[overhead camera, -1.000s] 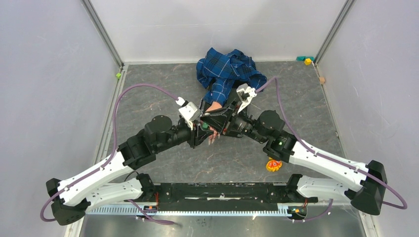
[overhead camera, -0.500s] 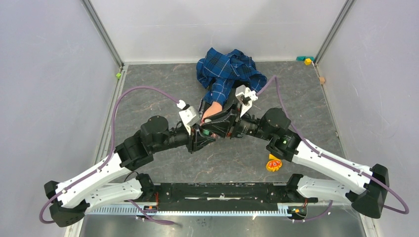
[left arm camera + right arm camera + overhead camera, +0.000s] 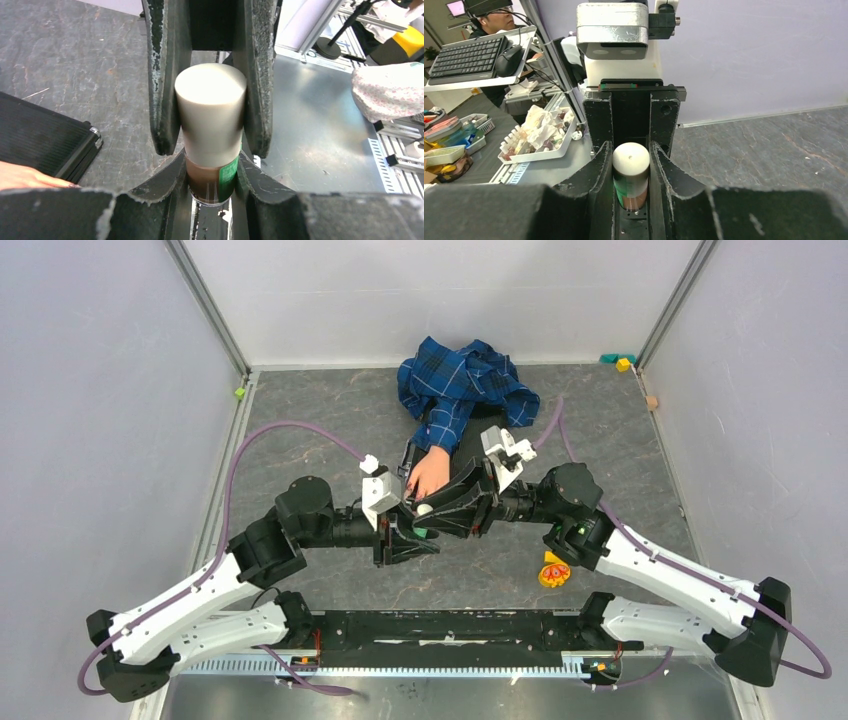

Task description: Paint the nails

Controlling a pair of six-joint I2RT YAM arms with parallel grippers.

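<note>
**Bottle-opening stage, overhead and wrist views.** A small polish bottle (image 3: 210, 184) with brown contents and a green label is held upright between the two arms, above the middle of the counter (image 3: 320, 430). The left gripper (image 3: 210, 160) is clenched on the glass body. The right gripper (image 3: 630, 150) is clamped on the cream cap (image 3: 210, 107), with a finger pressed to each side. The cap is seated on the bottle and no brush is exposed.

The mannequin hand (image 3: 432, 470) lies just at 12 o'clock of the bottle, on a black ribbed pad (image 3: 42, 135). The blue plaid sleeve (image 3: 462, 385) is bunched farther toward 12 o'clock. The nails point toward 6 o'clock and are partly hidden beneath the grippers in the overhead view (only a sliver of one fingertip is caught at 8 o'clock in the left wrist view).

Progress is judged early. The bottle is secured, but uncapping, loading of the brush and the coating of every nail are left. An orange object (image 3: 551, 573) lies at 4 o'clock, well apart.
</note>
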